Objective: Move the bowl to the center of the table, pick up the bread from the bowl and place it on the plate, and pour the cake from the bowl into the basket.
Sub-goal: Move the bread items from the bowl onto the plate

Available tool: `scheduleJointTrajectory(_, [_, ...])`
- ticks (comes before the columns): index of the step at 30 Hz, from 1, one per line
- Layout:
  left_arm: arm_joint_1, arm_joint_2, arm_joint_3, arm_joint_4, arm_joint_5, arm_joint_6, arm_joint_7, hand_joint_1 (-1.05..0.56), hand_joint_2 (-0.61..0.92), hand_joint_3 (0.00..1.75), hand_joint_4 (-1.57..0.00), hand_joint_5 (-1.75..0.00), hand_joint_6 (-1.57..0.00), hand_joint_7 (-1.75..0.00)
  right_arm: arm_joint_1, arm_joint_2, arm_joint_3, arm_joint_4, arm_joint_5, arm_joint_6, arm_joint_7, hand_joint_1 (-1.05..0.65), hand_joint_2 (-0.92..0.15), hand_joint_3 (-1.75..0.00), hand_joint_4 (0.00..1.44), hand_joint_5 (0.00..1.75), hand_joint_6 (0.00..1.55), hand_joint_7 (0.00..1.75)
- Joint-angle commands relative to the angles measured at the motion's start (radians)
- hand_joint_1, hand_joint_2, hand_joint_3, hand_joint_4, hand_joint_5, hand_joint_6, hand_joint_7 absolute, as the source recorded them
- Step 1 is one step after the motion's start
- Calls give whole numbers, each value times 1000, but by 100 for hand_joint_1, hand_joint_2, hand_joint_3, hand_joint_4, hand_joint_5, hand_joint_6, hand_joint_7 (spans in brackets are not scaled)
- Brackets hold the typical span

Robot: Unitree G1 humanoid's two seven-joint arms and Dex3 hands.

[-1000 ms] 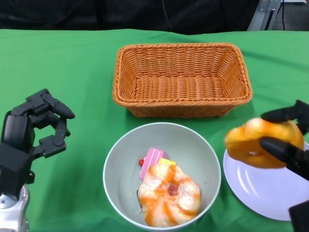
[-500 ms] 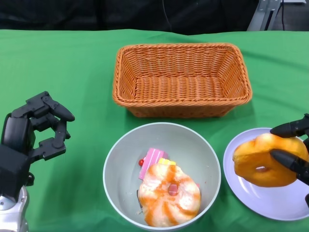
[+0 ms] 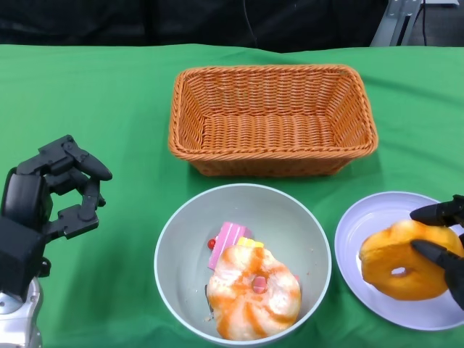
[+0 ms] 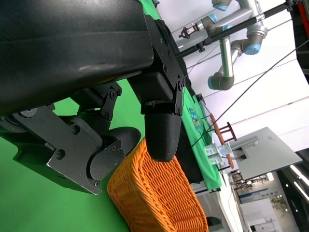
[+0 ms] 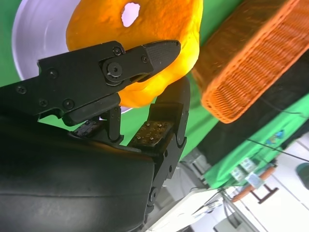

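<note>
Over the plate [image 3: 377,225] at right — our right hand [image 3: 444,250] holds the bread [image 3: 399,259]
Left hand [image 3: 51,203] empty, fingers nearly closed — bowl [image 3: 185,246] near centre

Green tablecloth [image 3: 109,101], dark backdrop [image 3: 145,22] behind — grey robot arm [image 4: 231,43], distant.

You see a bright green tablecloth [image 3: 109,94] under everything. At twelve o'clock, the basket [image 3: 272,119] is orange-brown woven wicker. The bowl [image 3: 190,239] at six o'clock is pale grey-green, and the bread [image 3: 254,291] inside is cream streaked with orange; behind it, the cake [image 3: 229,239] is pink with yellow and a red dot. At four o'clock, the plate [image 3: 377,221] is pale lavender-white, the ring-shaped bread [image 3: 391,257] golden orange, both hands [image 3: 54,196] [image 3: 446,243] black.
</note>
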Motion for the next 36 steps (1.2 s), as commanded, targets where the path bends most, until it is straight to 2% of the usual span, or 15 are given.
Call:
scheduleJointTrajectory(1, [5,26,7,-14,0,-1,1,-1,53,117,-81,-157,-80,-135,-17,-13,10,42,-31,3,-22,-18,-92,-6,92,103,101,42])
scheduleJointTrajectory(4, [5,24,7,-11,-5,-6,-6,-1,53,117,-81,-157,-80,-135,-26,-10,22,73,-58,1,-43,-19,-92,-4,93,104,104,35])
scheduleJointTrajectory(9, [4,23,8,-7,-10,-7,-11,-1,53,117,-81,-158,-81,-135,-33,-14,37,109,-78,-20,-65,-18,-92,-5,89,119,110,26])
scheduleJointTrajectory(10, [5,23,7,-8,-9,-6,-12,-2,53,117,-81,-158,-81,-135,-35,-16,42,115,-86,-22,-68,-18,-92,-4,85,132,111,24])
scheduleJointTrajectory(11, [6,24,6,-8,-5,-8,-9,-2,53,117,-80,-158,-81,-135,-36,-18,46,119,-91,-20,-68,-18,-92,-3,83,137,111,23])
scheduleJointTrajectory(13, [7,25,5,-10,1,-8,-3,-2,53,116,-81,-158,-80,-135,-37,-20,50,123,-99,-19,-65,-18,-92,-4,84,125,112,19])
scheduleJointTrajectory(15, [7,24,6,-10,-1,-7,-5,-3,53,116,-81,-158,-80,-134,-36,-25,55,126,-108,-22,-64,-18,-92,-4,85,120,112,17])
scheduleJointTrajectory(18, [8,22,6,-11,-6,-6,-10,-2,53,115,-81,-158,-81,-134,-31,-38,67,139,-125,-53,-78,-19,-92,-2,86,94,111,9])
scheduleJointTrajectory(19, [8,22,6,-11,-5,-6,-9,-2,53,115,-81,-158,-81,-134,-29,-44,70,146,-131,-75,-88,-18,-92,-1,87,77,110,5])
scheduleJointTrajectory(24, [9,24,3,-12,8,-9,2,-2,54,114,-82,-157,-81,-135,-24,-58,84,165,-172,-139,-129,-22,-91,0,90,39,99,0])
scheduleJointTrajectory(27, [7,22,6,-8,-1,-12,-7,-1,54,114,-82,-158,-81,-135,-21,-67,98,159,-211,-144,-136,-25,-92,0,86,30,89,0])
scheduleJointTrajectory(28, [6,22,6,-6,0,-12,-6,-2,54,114,-82,-158,-81,-135,-21,-69,100,159,-215,-147,-138,-25,-92,-1,81,26,85,0])
scheduleJointTrajectory(32, [3,25,7,3,-5,-15,-19,-2,54,113,-82,-158,-81,-135,-18,-71,109,161,-252,-148,-157,-28,-92,-1,73,13,78,0])
scheduleJointTrajectory(36, [6,25,6,-3,7,-13,-2,-1,54,114,-82,-158,-81,-135,-17,-75,110,157,-262,-143,-144,-28,-92,-1,71,8,74,0])
